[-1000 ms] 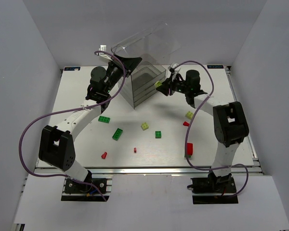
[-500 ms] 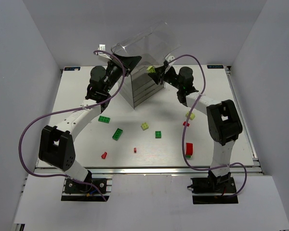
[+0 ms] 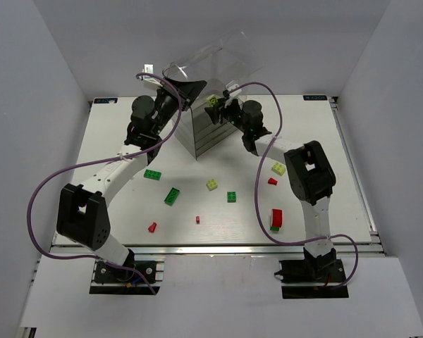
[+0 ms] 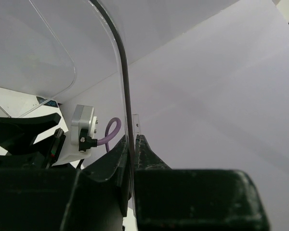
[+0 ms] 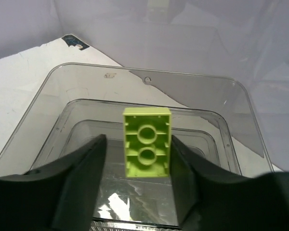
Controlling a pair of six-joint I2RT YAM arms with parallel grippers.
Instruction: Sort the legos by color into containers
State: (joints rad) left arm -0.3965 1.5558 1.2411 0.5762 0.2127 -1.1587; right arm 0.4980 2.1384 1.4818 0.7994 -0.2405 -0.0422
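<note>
The stacked clear drawers (image 3: 208, 130) stand at the table's back, their tall clear hood (image 3: 211, 63) tilted up. My left gripper (image 3: 185, 94) is shut on the hood's edge (image 4: 121, 72), which runs between its jaws in the left wrist view (image 4: 131, 144). My right gripper (image 3: 215, 104) is over the open top drawer (image 5: 86, 82). A pale yellow-green brick (image 5: 146, 142) sits between its fingers, underside to the camera, with a gap on the left side. The jaws stand open. Several loose bricks lie on the table.
On the table lie green bricks (image 3: 152, 174), (image 3: 172, 196), (image 3: 231, 196), yellow-green bricks (image 3: 211, 184), (image 3: 278, 168), and red bricks (image 3: 152, 227), (image 3: 197, 220), (image 3: 272, 181), (image 3: 276, 218). Purple cables loop over both arms. Grey walls close in the sides.
My right gripper has carried the yellow-green brick left and up, from beside the drawers to over the top drawer, and its jaws have parted. The left arm has stayed put.
</note>
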